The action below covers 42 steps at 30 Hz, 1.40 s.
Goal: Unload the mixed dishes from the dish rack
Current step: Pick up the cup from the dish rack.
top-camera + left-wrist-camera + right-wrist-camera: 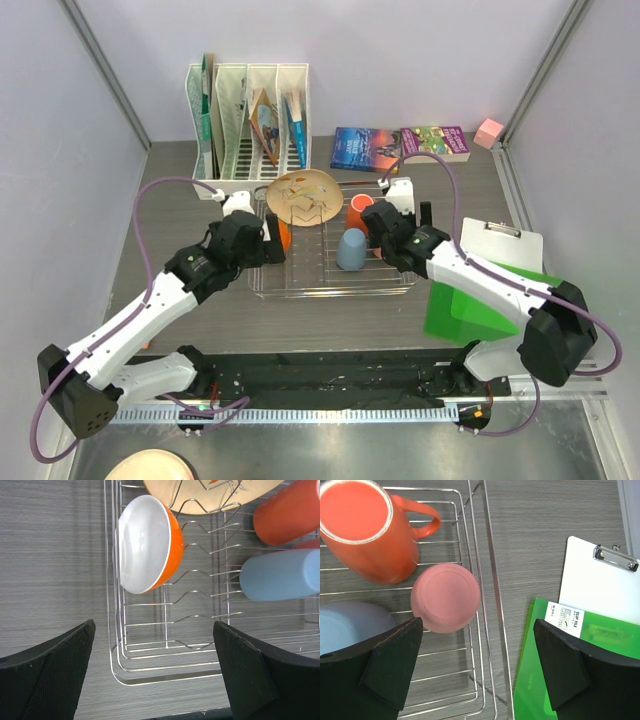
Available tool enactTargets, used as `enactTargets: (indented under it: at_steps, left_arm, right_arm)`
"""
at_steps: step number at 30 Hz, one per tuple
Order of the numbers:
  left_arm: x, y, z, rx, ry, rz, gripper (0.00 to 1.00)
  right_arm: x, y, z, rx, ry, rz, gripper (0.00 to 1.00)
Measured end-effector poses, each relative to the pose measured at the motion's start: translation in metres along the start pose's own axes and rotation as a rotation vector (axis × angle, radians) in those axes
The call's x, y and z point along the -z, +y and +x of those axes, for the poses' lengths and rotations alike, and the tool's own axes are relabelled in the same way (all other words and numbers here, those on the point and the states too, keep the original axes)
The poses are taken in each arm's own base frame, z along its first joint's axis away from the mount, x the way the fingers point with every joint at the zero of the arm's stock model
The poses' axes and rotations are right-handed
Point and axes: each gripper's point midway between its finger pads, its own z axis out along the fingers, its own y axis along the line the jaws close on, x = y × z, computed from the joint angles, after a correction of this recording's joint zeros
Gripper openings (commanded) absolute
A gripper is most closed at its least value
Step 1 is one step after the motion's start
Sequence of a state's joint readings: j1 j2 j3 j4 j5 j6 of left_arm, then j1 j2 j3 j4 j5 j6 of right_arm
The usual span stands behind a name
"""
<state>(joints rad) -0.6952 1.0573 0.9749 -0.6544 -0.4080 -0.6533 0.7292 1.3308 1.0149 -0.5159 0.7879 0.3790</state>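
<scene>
The chrome dish rack (330, 282) lies mid-table. In it stand the beige squiggle plate (303, 196), orange mug (360, 210), grey-blue cup (351, 249) and small orange bowl (285, 236). My left gripper (270, 245) is open and empty over the rack's left end (150, 655), with the bowl (150, 544) on edge just ahead of it. My right gripper (388, 238) is open and empty over the rack's right rim (487, 580). The upside-down pink cup (445, 597) is beside its left finger, with the mug (367, 527) and the grey-blue cup (350, 625) further left.
A white slotted file holder (250, 120) stands behind the rack. Two books (365, 148) and a pink block (489, 131) lie at the back right. A green folder (470, 300) and a clipboard (500, 240) lie right of the rack. A peach disc (150, 465) sits at the bottom left.
</scene>
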Motion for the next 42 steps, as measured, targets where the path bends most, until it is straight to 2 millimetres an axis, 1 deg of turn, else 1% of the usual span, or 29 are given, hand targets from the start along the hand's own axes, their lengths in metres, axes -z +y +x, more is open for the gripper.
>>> enactTargets:
  at_steps: [4,6,14,19,21,22,26,30,33,34,36,37,42]
  left_arm:
    - [0.001,-0.001,-0.003,0.005,-0.012,0.009,1.0]
    - [0.002,-0.001,-0.003,0.005,-0.011,0.01,1.0]
    - [0.001,-0.003,-0.001,0.003,-0.004,0.018,1.0]
    - [0.0,-0.002,0.003,-0.001,0.005,0.017,1.0]
    - [0.0,-0.001,0.004,-0.002,0.007,0.016,1.0]
    - [-0.001,-0.001,0.004,-0.002,0.007,0.016,1.0]
    - [-0.001,-0.001,0.004,-0.002,0.007,0.016,1.0]
    - [-0.001,-0.001,0.004,-0.002,0.007,0.016,1.0]
    - [-0.001,-0.001,0.004,-0.003,0.009,0.014,1.0]
    - [-0.001,-0.001,0.004,-0.003,0.009,0.014,1.0]
    - [-0.001,-0.001,0.004,-0.003,0.009,0.014,1.0]
    - [-0.001,-0.001,0.004,-0.003,0.009,0.014,1.0]
    - [-0.002,-0.001,0.005,-0.005,0.012,0.011,1.0]
  right_arm:
    - [-0.011,0.009,0.01,0.022,0.031,0.011,0.97]
    - [-0.014,0.01,0.011,0.017,0.036,0.013,0.96]
    - [-0.027,0.017,0.007,-0.066,0.048,-0.027,0.95]
    - [-0.038,0.026,0.01,-0.097,0.072,-0.068,0.92]
    - [-0.042,0.03,0.011,-0.107,0.079,-0.085,0.89]
    - [-0.043,0.032,0.011,-0.109,0.081,-0.091,0.88]
    - [-0.046,0.038,0.014,-0.118,0.092,-0.113,0.75]
    - [-0.048,0.042,0.014,-0.126,0.095,-0.124,0.71]
    - [-0.05,0.042,0.014,-0.132,0.093,-0.124,0.64]
    - [-0.051,0.042,0.013,-0.136,0.092,-0.123,0.59]
    - [-0.052,0.042,0.012,-0.145,0.087,-0.123,0.52]
    - [-0.053,0.042,0.011,-0.147,0.086,-0.123,0.45]
    - [-0.052,0.041,0.011,-0.151,0.085,-0.121,0.38]
